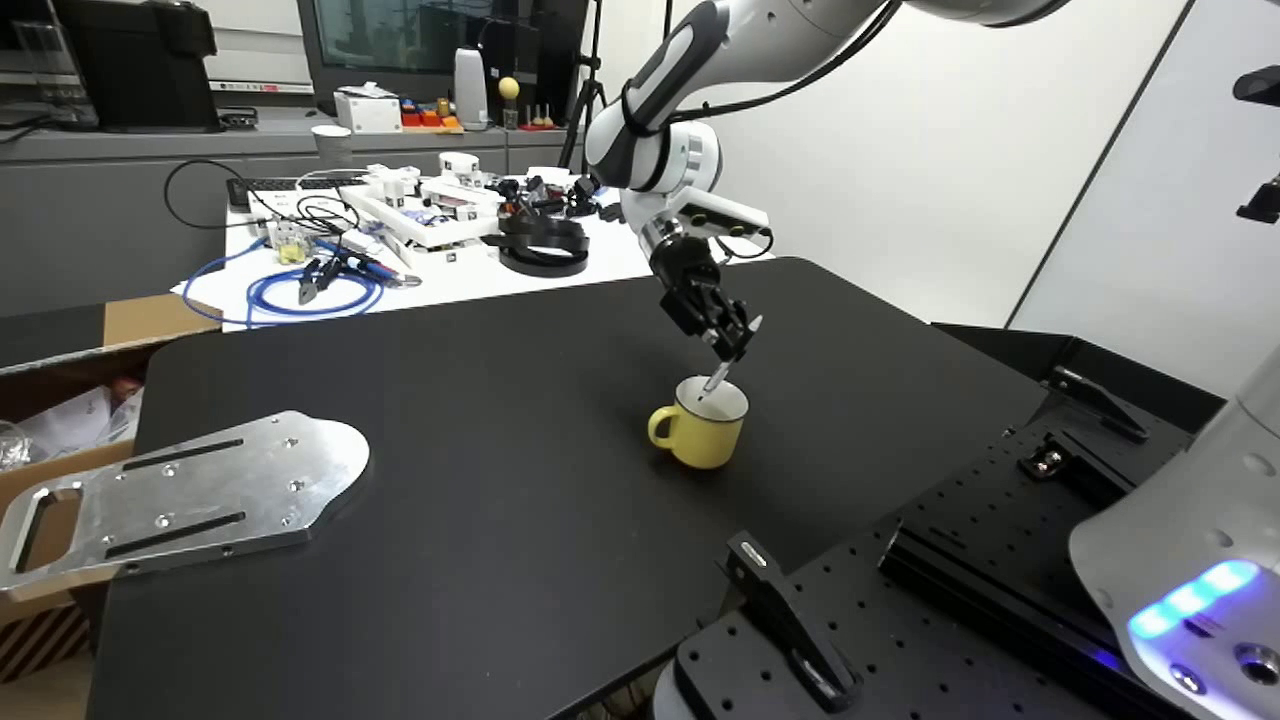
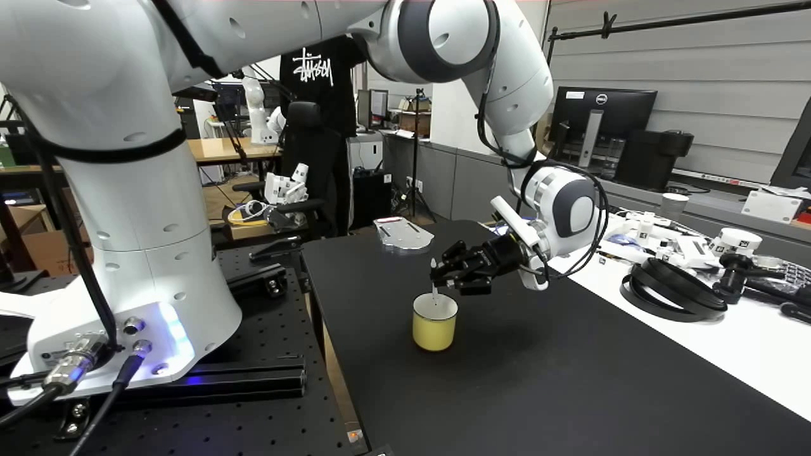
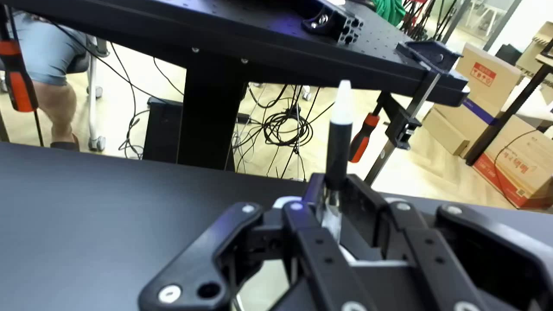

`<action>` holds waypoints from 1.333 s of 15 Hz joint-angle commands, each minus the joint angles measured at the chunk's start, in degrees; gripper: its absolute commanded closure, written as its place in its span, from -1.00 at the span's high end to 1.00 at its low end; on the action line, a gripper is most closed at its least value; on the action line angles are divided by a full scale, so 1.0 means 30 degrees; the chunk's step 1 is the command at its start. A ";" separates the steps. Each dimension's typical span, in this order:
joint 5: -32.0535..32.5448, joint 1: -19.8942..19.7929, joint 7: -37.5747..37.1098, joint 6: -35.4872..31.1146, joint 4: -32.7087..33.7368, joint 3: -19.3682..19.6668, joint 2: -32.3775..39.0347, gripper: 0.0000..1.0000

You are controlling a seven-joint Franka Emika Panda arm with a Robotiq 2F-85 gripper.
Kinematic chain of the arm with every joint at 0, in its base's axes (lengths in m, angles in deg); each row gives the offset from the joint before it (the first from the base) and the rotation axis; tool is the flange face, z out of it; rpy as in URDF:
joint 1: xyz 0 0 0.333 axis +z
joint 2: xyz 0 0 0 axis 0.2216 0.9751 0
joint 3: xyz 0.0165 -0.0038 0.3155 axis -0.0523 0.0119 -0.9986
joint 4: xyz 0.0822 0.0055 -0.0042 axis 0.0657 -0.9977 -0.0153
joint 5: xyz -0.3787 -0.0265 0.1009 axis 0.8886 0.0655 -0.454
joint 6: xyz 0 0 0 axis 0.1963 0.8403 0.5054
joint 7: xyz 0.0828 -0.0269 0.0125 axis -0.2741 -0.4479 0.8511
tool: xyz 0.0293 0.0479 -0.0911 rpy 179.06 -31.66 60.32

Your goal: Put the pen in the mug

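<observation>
On the black bench (image 1: 480, 480), a yellow mug (image 1: 705, 440) stands upright, its handle turned to the side nearer the metal plate (image 1: 230, 490). The gripper (image 3: 335, 190), carried by the white arm (image 2: 516, 82), is poised just above the rim. Its fingers (image 3: 363, 203) are drawn narrow and grasp the pen (image 3: 339, 147), one on either side. In the wrist view, the pen's upper end, a white tip above a black section, projects beyond the fingers. In both exterior views, the lower end is seen against the mug's light interior, within the outline of the mouth; whether it touches the inner wall or the bottom cannot be told. The pen (image 1: 718, 377) is visibly tilted in an exterior view.

The metal plate, slotted and rounded at one end, lies at the edge of the bench, well apart from the mug. Beyond the bench, a white surface (image 1: 440, 290) bears loops of black band (image 1: 545, 265) among assorted parts and cables. The arm's base (image 2: 133, 285), marked by a bluish light strip, rests on a perforated platform (image 2: 253, 424). Cardboard boxes (image 3: 510, 172) appear in the background of the wrist view.
</observation>
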 commanded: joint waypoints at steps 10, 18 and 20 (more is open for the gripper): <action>-0.0202 0.0001 -0.0123 -0.1834 0.1778 -0.0691 -0.0255 0.67; 0.0183 -0.0131 0.1241 -0.6426 -0.0769 -0.0222 -0.3714 1.00; 0.0573 0.0036 0.1885 -0.9505 -0.2724 -0.0023 -0.4989 1.00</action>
